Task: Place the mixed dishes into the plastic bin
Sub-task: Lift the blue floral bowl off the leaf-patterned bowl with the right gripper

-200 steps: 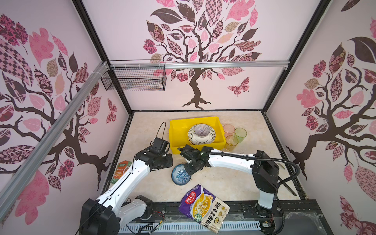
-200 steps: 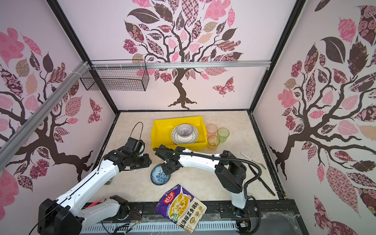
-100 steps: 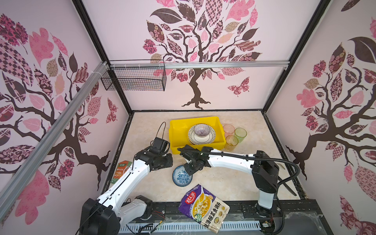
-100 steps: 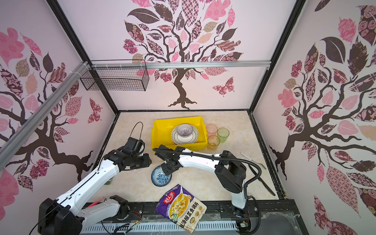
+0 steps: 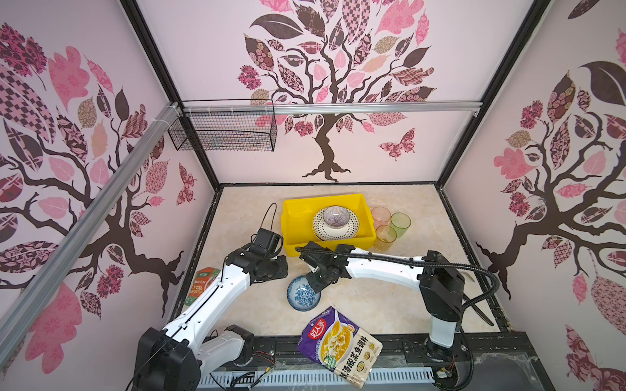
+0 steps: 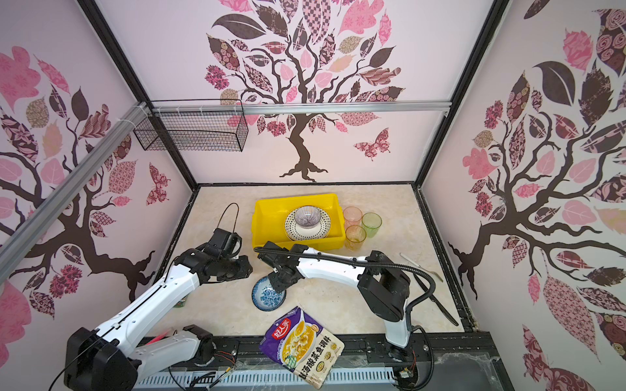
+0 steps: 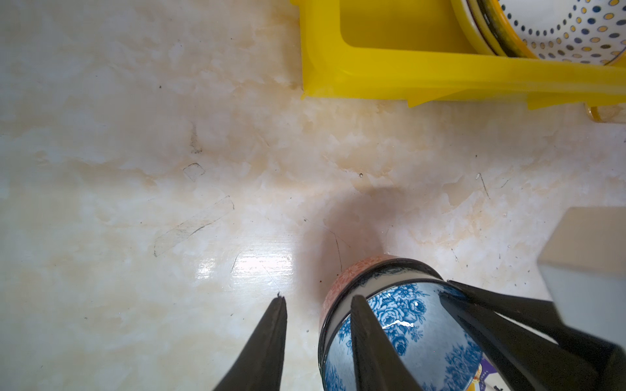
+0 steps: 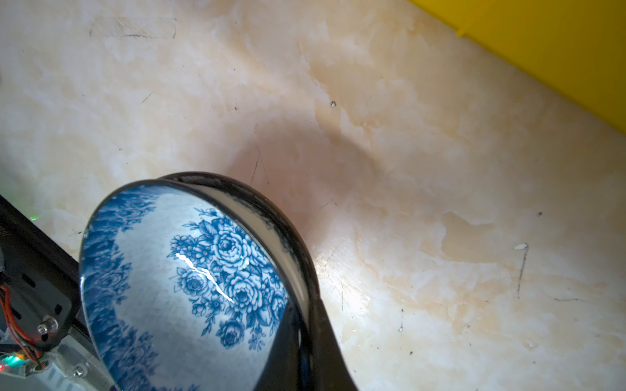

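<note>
**Carry the floral bowl by its rim and set it down before letting go**

The right gripper [image 5: 315, 286] has its fingers [image 8: 321, 338] pinched shut on the rim of the blue floral bowl [image 5: 302, 298], one inside the wall and one outside. The bowl still sits in another bowl at the front of the desk [image 5: 372, 298], just short of the yellow bin [image 5: 321, 197]. It is not yet lifted clear of the bowl beneath. The left gripper [image 7: 317, 301] hovers close beside it, fingers part-way apart and clamping nothing.

A rim pinch on glazed ceramic is probably a slippery hold, so the carry wants to be slow and free of wrist jerks. Lift enough to clear the bin's near wall. Then aim for the bare floor on the left arm's side, since the dotted plate [image 5: 338, 230] with the lined bowl [image 5: 335, 216] fills the rest. Lower until the foot bears weight before opening. The left arm does best to back away, and the right arm should stay clear of the tumblers [image 5: 385, 237] just outside the bin.
</note>
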Available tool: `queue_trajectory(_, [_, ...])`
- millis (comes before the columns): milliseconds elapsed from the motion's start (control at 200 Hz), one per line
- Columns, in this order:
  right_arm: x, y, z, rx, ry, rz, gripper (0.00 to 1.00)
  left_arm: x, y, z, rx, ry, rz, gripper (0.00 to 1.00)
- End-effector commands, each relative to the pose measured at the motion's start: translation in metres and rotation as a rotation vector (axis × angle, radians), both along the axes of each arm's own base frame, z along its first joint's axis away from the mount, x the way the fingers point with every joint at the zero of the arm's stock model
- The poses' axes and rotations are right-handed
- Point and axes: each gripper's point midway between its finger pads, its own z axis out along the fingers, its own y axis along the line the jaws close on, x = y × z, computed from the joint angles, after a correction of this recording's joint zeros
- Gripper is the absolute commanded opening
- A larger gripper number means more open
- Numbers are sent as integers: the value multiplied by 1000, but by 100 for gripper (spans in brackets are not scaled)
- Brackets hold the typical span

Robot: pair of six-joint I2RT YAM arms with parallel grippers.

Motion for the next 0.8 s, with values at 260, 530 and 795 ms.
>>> queue_trajectory(260, [7, 19, 58, 156, -66, -16, 0, 4, 10, 10, 31, -40, 10, 36])
queue_trajectory(530, [13, 13, 73, 174, -97, -32, 0, 6, 20, 20, 33, -76, 44, 36])
queue_trajectory(795, [32, -4, 87, 217, -111, -92, 0, 11, 26, 31, 30, -102, 62, 36])
